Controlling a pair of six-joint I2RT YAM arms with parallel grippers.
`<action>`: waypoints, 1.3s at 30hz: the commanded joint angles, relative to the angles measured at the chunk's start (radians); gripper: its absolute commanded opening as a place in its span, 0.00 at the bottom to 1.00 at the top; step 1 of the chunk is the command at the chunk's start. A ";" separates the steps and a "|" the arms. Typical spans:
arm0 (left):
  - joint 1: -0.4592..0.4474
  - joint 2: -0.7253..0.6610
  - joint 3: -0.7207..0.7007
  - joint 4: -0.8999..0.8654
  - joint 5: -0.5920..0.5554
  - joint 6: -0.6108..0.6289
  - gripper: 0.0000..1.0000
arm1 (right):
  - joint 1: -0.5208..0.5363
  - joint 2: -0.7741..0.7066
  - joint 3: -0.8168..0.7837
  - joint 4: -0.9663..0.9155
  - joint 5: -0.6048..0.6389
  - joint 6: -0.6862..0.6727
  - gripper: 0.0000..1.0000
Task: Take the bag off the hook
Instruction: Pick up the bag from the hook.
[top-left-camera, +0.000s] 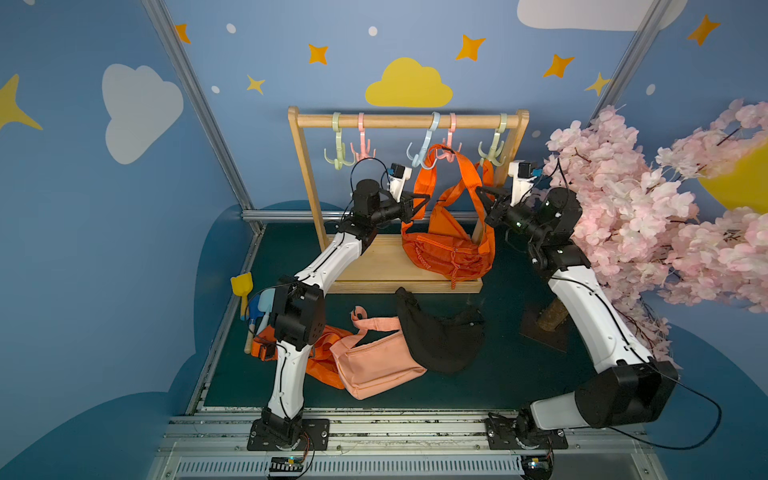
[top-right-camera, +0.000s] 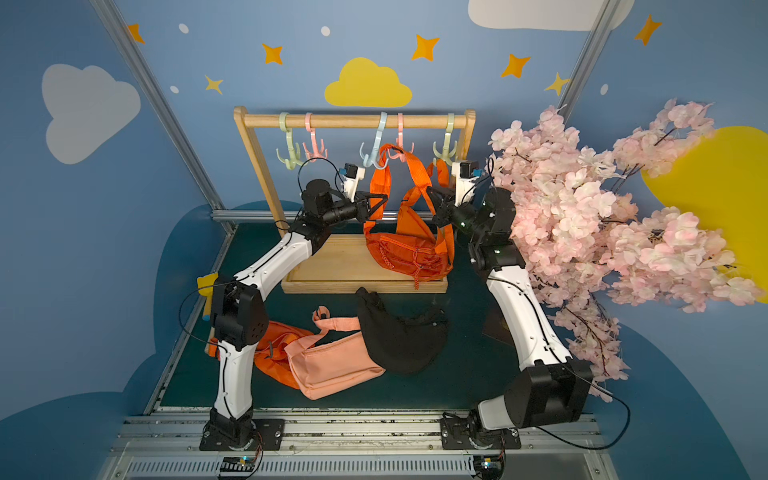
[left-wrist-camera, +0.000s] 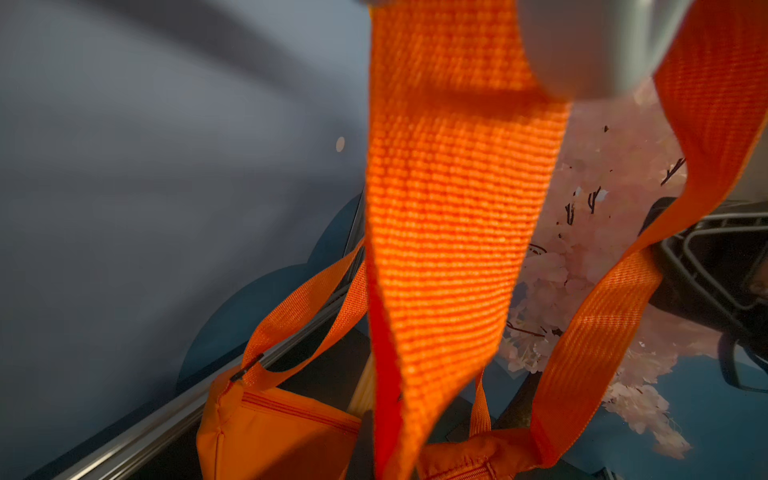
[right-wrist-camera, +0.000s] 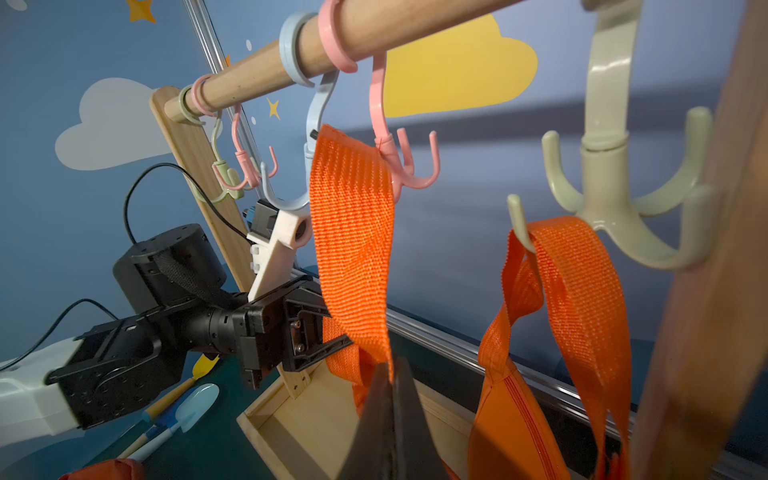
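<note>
Bag (top-left-camera: 449, 253) hangs above rack tray (top-left-camera: 374, 262), strap (top-left-camera: 426, 178) over pink hook (top-left-camera: 448, 151); left end effector (top-left-camera: 420, 203) clamps strap, right end effector (top-left-camera: 482, 193) pressed together.

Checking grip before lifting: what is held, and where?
The orange bag's strap, below the pink hook: left end effector and right end effector each appear shut on a separate run.

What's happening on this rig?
Both arms are at the orange bag hanging on the rack. Left hand is shut on its strap; right hand is shut, tip against the strap's other side. The strap sits on a pink hook and a green hook, so the bag isn't off yet.
</note>
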 joint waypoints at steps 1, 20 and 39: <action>-0.010 -0.056 -0.024 0.059 -0.009 -0.025 0.04 | -0.003 -0.044 -0.015 0.001 0.017 -0.019 0.00; -0.019 -0.026 0.028 0.152 -0.006 -0.134 0.04 | 0.016 0.020 0.196 -0.069 -0.019 -0.041 0.00; -0.023 -0.158 -0.142 0.219 0.009 -0.107 0.04 | 0.086 -0.096 0.112 -0.088 0.036 -0.193 0.00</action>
